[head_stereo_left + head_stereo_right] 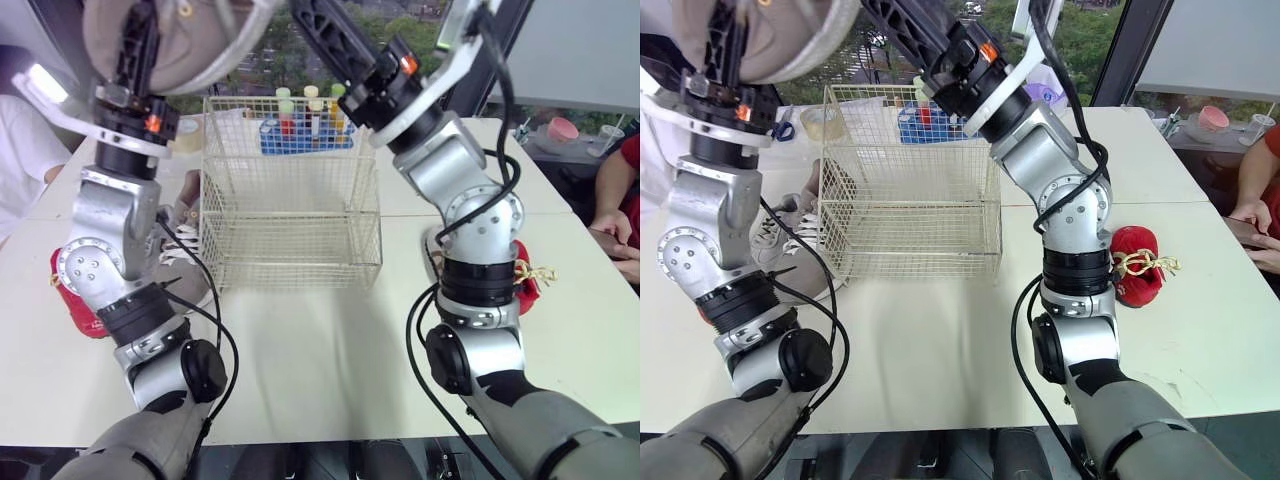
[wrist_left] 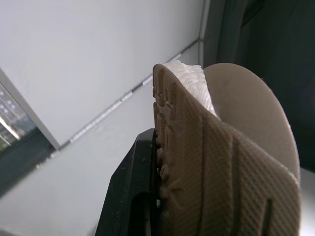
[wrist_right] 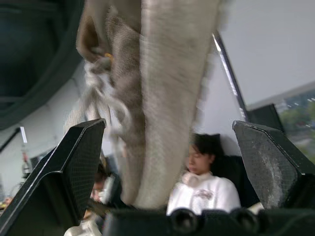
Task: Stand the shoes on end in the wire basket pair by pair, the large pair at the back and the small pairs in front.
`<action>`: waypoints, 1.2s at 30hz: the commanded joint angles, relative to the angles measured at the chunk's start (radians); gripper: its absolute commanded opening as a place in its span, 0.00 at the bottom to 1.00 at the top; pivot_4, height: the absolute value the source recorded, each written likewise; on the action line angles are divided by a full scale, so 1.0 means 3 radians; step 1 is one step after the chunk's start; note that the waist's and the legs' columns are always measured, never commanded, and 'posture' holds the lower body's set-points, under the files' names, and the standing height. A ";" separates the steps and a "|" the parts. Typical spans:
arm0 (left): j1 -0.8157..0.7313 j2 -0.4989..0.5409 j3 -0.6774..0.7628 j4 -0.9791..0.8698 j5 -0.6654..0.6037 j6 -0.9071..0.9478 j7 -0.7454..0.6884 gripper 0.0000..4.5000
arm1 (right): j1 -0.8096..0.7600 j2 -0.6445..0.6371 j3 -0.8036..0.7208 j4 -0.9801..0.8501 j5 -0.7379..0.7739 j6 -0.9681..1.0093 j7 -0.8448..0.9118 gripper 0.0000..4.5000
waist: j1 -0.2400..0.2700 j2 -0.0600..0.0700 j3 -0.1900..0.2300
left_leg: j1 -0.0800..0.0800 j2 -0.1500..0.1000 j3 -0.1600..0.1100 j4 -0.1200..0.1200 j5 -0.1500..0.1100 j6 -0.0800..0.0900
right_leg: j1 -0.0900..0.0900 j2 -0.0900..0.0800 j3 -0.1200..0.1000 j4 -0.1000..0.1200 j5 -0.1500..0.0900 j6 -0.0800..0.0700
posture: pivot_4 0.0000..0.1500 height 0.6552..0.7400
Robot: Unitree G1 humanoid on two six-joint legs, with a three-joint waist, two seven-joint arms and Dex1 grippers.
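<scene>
Beige shoe point(image 1: 205, 40) in left gripper point(image 1: 135, 45), partly beyond frame edge

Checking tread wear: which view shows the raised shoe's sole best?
Left wrist view: the shoe shows its sole close up, tread plain. The eye views catch part of it up top; the right wrist view, its upper and laces.

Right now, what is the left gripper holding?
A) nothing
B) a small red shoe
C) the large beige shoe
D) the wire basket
C: the left gripper is shut on the large beige shoe, clamping it at its ribbed sole.
</scene>
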 commanded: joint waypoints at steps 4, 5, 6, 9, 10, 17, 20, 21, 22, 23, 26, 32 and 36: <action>0.0158 0.0096 -0.0259 -0.0053 -0.0098 -0.0084 -0.0141 0.14 | -0.0191 0.0090 -0.0070 -0.0098 0.0025 -0.0086 0.0022 1.00 | 0.0002 0.0000 0.0000 | 0.0000 0.0000 0.0000 0.0000 0.0000 0.0000 | 0.0000 0.0000 0.0000 0.0000 0.0000 0.0000 | 1.00 0.95; 0.0193 0.0109 -0.0283 -0.0025 -0.0074 -0.0103 -0.0162 0.14 | -0.0205 0.0104 -0.0089 -0.0128 0.0059 -0.0076 0.0002 1.00 | 0.0004 0.0000 0.0000 | 0.0000 0.0000 0.0000 0.0000 0.0000 0.0000 | 0.0000 0.0000 0.0000 -0.0001 0.0000 0.0000 | 1.00 0.95; 0.0226 0.0133 -0.0309 -0.0003 -0.0039 -0.0114 -0.0193 0.14 | -0.0210 0.0119 -0.0087 -0.0167 0.0074 -0.0064 -0.0019 1.00 | 0.0004 0.0000 0.0000 | 0.0000 0.0000 0.0000 0.0000 0.0000 0.0000 | 0.0000 0.0000 0.0000 -0.0001 0.0000 0.0000 | 1.00 0.95; 0.0289 0.0181 -0.0372 0.0030 -0.0006 -0.0147 -0.0244 0.14 | -0.0190 0.0149 -0.0065 -0.0281 0.0105 -0.0020 -0.0071 0.82 | 0.0003 0.0000 0.0000 | 0.0000 0.0000 0.0000 0.0000 0.0000 0.0000 | 0.0000 0.0000 0.0000 -0.0001 0.0000 0.0000 | 1.00 0.95; 0.0298 0.0196 -0.0390 0.0039 -0.0006 -0.0160 -0.0254 0.14 | -0.0177 0.0155 -0.0056 -0.0316 0.0109 -0.0008 -0.0090 0.70 | 0.0005 0.0000 0.0000 | 0.0000 0.0000 0.0000 -0.0001 0.0000 0.0000 | 0.0000 0.0000 0.0000 -0.0001 0.0000 0.0000 | 1.00 0.95; 0.0382 0.0335 -0.0513 0.0026 0.0098 -0.0162 -0.0300 0.14 | -0.0206 0.0129 -0.0088 -0.0234 0.0108 0.0040 -0.0086 0.28 | 0.0002 0.0000 0.0000 | 0.0000 0.0000 0.0000 -0.0001 0.0000 0.0000 | 0.0001 0.0000 0.0000 -0.0003 0.0000 -0.0001 | 1.00 0.95; 0.0485 0.0465 -0.0572 -0.0072 0.0136 -0.0128 -0.0301 0.37 | -0.0252 0.0084 -0.0128 -0.0181 0.0079 0.0030 -0.0064 0.28 | -0.0001 0.0000 0.0000 | 0.0000 0.0000 0.0000 -0.0002 0.0000 0.0000 | 0.0000 0.0000 0.0000 -0.0003 0.0000 -0.0001 | 1.00 0.95; 0.0539 0.0535 -0.0584 -0.0142 0.0116 -0.0086 -0.0299 0.46 | -0.0270 0.0061 -0.0149 -0.0168 0.0062 0.0006 -0.0040 0.28 | -0.0002 0.0001 0.0000 | 0.0000 0.0000 0.0000 -0.0002 0.0000 0.0000 | 0.0000 0.0000 0.0000 -0.0003 0.0000 -0.0001 | 1.00 0.95; 0.0590 0.0603 -0.0594 -0.0218 0.0101 -0.0051 -0.0288 0.54 | -0.0286 0.0031 -0.0165 -0.0157 0.0043 -0.0019 -0.0008 0.28 | -0.0005 0.0001 0.0000 | 0.0000 0.0000 0.0000 -0.0003 0.0000 0.0000 | -0.0001 0.0000 0.0000 -0.0003 0.0000 -0.0001 | 1.00 0.95; 0.0641 0.0679 -0.0602 -0.0303 0.0092 -0.0026 -0.0239 0.68 | -0.0300 0.0000 -0.0171 -0.0149 0.0004 -0.0071 0.0050 0.28 | -0.0006 0.0001 0.0001 | 0.0000 0.0000 0.0000 -0.0004 0.0000 0.0000 | -0.0001 0.0000 0.0001 -0.0003 0.0000 -0.0001 | 1.00 0.95; 0.0797 0.0905 -0.0626 -0.0571 0.0129 0.0008 -0.0027 0.98 | -0.0357 -0.0094 -0.0172 -0.0081 -0.0201 -0.0353 0.0342 0.28 | -0.0007 0.0002 0.0001 | 0.0000 0.0000 0.0000 -0.0005 -0.0001 0.0000 | -0.0003 0.0000 0.0001 -0.0004 0.0000 -0.0001 | 1.00 0.95; 0.1538 0.1464 -0.0683 -0.1446 0.0245 0.0181 0.0152 0.98 | -0.0867 -0.1026 -0.0232 0.1169 -0.0748 -0.0797 0.1499 0.28 | 0.0005 0.0003 0.0002 | 0.0001 0.0000 0.0000 -0.0005 -0.0007 0.0011 | 0.0000 -0.0001 0.0002 -0.0013 0.0000 -0.0002 | 1.00 0.95; 0.2313 0.1747 -0.0628 -0.1904 0.0375 0.0226 -0.0010 0.98 | -0.1327 -0.1445 -0.0069 0.2254 -0.1261 -0.1355 0.2309 0.28 | -0.0009 0.0007 0.0004 | 0.0007 0.0000 0.0002 -0.0012 -0.0013 0.0012 | 0.0002 -0.0001 0.0004 -0.0030 0.0002 -0.0006 | 1.00 0.95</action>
